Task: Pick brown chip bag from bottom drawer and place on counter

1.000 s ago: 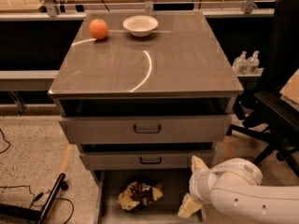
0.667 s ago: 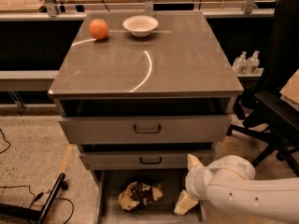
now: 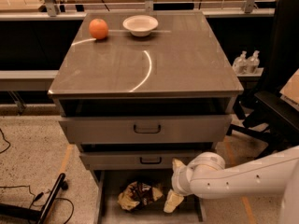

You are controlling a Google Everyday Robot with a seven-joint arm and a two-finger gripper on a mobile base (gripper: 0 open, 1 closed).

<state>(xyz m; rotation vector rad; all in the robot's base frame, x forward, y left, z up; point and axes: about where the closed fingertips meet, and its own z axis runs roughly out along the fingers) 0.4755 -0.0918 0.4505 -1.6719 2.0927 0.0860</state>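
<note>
The brown chip bag (image 3: pixel 139 194), crumpled dark brown foil with tan patches, lies on the floor of the open bottom drawer (image 3: pixel 108 204), left of its middle. My gripper (image 3: pixel 171 185) is on the white arm that reaches in from the lower right. It hangs over the right part of that drawer, just right of the bag. Its two tan fingers (image 3: pixel 172 201) stand apart, one toward the cabinet and one toward the front, with nothing between them. The counter (image 3: pixel 187 64) is the glossy grey-brown cabinet top with a curved light streak.
An orange fruit (image 3: pixel 98 29) and a white bowl (image 3: pixel 140 25) sit at the counter's back. The two upper drawers with black handles (image 3: pixel 147 129) stick out a little. A black chair (image 3: pixel 275 101) stands at right, two bottles (image 3: pixel 246 62) behind it, and cables (image 3: pixel 42 204) lie on the floor at left.
The arm and gripper have moved left over the bottom drawer, closer to the chip bag. The bag, fruit and bowl have not moved.
</note>
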